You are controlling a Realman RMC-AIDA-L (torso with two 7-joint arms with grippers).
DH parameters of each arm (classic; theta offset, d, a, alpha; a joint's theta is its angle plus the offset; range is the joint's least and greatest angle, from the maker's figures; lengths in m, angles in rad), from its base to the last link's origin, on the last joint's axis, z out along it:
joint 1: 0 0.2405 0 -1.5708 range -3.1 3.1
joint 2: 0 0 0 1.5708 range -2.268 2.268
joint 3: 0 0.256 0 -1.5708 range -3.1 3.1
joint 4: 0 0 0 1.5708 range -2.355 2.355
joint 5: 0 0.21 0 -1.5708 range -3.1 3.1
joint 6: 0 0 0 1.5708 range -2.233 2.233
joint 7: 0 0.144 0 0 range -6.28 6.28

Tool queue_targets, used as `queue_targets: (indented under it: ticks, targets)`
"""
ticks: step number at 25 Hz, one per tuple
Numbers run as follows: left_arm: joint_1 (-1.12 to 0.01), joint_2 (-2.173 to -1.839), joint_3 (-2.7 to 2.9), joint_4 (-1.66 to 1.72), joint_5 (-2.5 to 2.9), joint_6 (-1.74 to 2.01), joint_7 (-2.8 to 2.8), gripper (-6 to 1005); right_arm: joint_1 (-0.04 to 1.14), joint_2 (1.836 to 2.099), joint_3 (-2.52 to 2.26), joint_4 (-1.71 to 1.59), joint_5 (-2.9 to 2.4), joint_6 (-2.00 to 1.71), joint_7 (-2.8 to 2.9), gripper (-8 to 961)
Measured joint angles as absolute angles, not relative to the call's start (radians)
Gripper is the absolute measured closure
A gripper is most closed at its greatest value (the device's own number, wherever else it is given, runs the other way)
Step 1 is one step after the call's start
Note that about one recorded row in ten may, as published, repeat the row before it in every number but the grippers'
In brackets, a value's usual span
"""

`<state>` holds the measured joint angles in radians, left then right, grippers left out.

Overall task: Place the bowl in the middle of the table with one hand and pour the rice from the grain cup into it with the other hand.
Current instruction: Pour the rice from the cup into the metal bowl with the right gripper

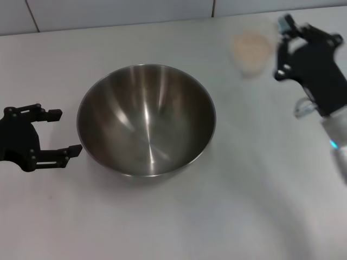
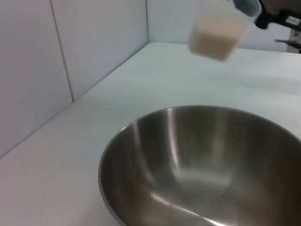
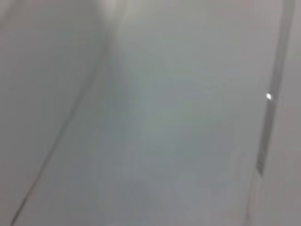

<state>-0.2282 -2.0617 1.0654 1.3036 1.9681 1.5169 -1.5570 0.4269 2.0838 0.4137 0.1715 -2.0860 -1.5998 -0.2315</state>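
Observation:
The steel bowl stands upright and empty in the middle of the white table; it also fills the left wrist view. My left gripper is open and empty just left of the bowl's rim, its nearer fingertip almost touching the rim. My right gripper is at the far right, shut on the grain cup, which holds rice. In the left wrist view the cup hangs upright above the table beyond the bowl, with the right gripper at its rim. The right wrist view shows only blurred white surfaces.
A white tiled wall runs along the table's far edge and, in the left wrist view, along one side. Bare tabletop lies in front of the bowl and to its right.

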Motion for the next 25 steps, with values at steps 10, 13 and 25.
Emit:
queue_targets:
  ticks: [10, 13, 25]
  targets:
    - [-0.226, -2.06, 1.064, 1.317, 1.968, 1.529, -1.561, 151, 0.494, 2.087, 0.408, 0.448, -2.234, -1.326, -1.252, 939]
    - [-0.229, -2.06, 1.064, 1.318, 1.968, 1.53, -1.561, 153, 0.483, 2.09, 0.406, 0.484, -2.26, -1.252, -1.499, 938]
    - [-0.24, -2.061, 1.065, 1.312, 1.975, 1.529, -1.562, 157, 0.43, 2.092, 0.404, 0.569, -2.343, -1.155, -2.082, 938]
